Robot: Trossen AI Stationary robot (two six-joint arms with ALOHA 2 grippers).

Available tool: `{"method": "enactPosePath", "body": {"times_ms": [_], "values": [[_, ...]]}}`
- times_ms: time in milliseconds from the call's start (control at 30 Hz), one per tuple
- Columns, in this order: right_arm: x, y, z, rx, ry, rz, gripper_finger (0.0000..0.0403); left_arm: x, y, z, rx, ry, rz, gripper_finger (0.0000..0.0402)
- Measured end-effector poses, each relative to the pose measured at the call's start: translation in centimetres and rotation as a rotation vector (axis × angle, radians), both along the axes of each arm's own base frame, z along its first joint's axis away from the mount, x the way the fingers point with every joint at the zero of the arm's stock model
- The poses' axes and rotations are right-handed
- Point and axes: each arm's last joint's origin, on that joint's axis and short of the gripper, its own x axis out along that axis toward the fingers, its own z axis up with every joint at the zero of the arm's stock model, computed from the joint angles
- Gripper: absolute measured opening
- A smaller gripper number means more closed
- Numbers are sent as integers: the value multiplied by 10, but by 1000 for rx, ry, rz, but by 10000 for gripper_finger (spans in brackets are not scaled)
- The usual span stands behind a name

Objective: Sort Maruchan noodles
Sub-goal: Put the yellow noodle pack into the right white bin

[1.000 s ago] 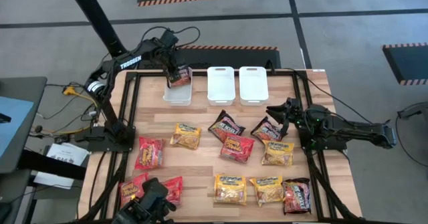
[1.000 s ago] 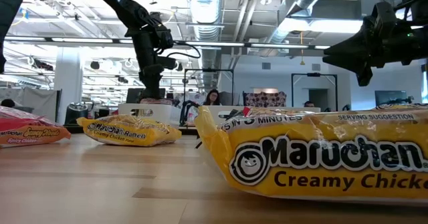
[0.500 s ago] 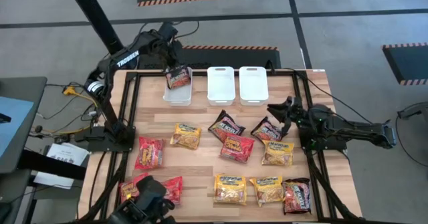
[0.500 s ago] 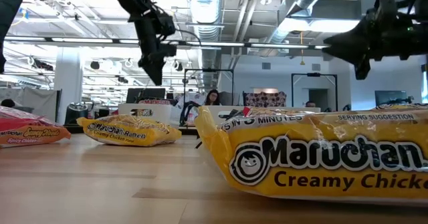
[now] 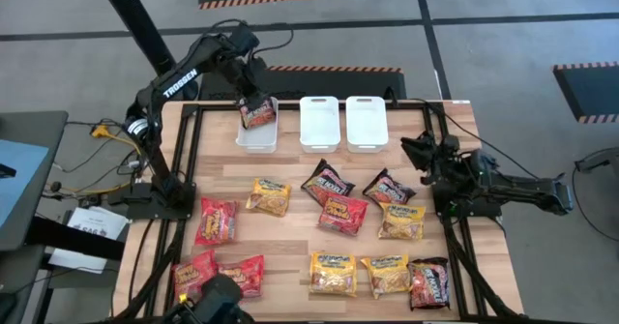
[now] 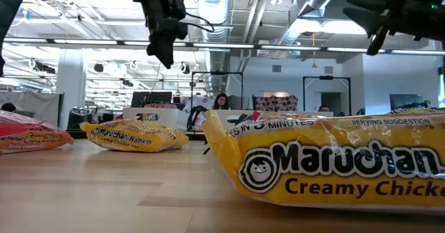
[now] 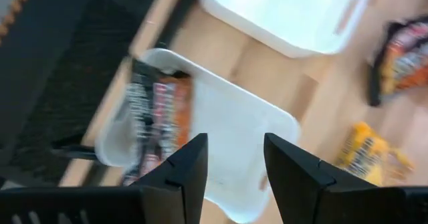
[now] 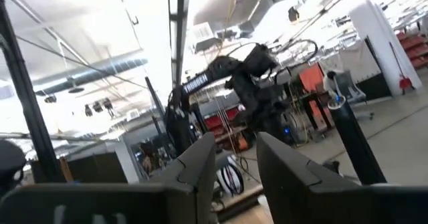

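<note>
1. My left gripper [image 7: 233, 167] hangs over the leftmost white rectangular plastic bin [image 5: 257, 134] at the tabletop's far edge, jaws spread and empty.
2. A dark crinkly plastic ramen packet [image 5: 256, 113] leans inside that bin against its far wall.
3. My right gripper [image 8: 235, 162] hovers above the tabletop's right edge, jaws parted, holding nothing.
4. The remaining Maruchan noodles [image 5: 344, 213], red, yellow and dark packets, lie scattered across the middle and near edge of the wooden tabletop [image 5: 290, 242].
5. I judge each packet light, its wrapper slippery, its noodle block brittle; I would pinch gently across a flat side near one edge.
</note>
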Motion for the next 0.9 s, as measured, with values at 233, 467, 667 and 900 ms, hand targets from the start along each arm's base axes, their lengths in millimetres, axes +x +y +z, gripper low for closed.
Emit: {"method": "enactPosePath", "body": {"times_ms": [233, 467, 667, 900], "values": [[-6, 1, 24, -45, -57, -21, 202, 16, -26, 1, -101, -22, -110, 132], [-16, 3, 64, -102, -64, -53, 249, 29, -52, 11, -117, -93, -213, 132], [-8, 2, 94, -66, 138, -43, 250, 23, -71, 35, -56, -169, -220, 132], [21, 2, 107, 44, 390, 104, 250, 2, -89, 62, -21, -247, -169, 132]]}}
